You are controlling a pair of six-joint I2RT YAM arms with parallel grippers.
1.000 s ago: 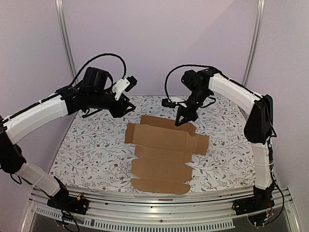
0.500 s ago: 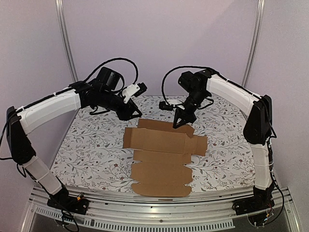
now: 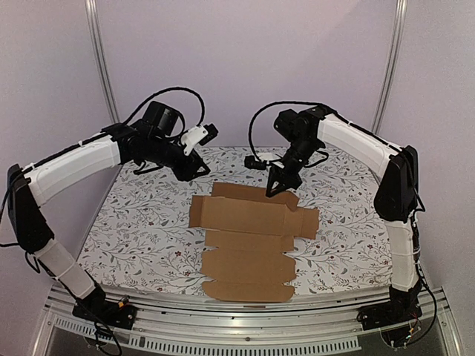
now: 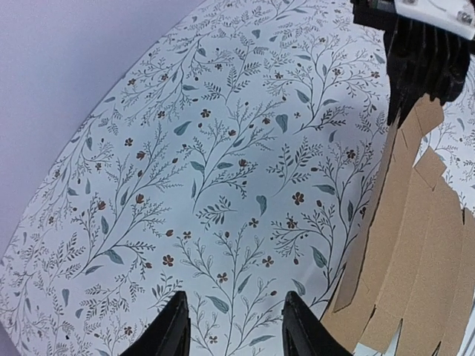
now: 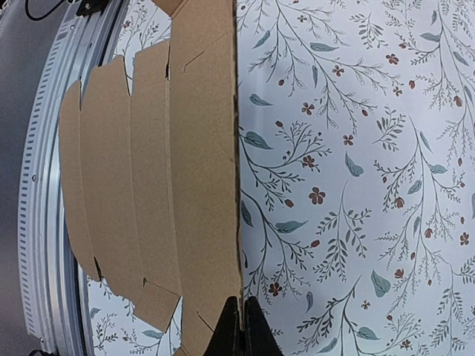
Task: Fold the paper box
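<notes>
The box (image 3: 249,237) lies with its far side held up off the table (image 3: 141,222), a light, thin, springy sheet best pinched at a flap edge near a crease; the right jaws look closed on its far edge, the left jaws hang open, empty, near its far-left corner
</notes>
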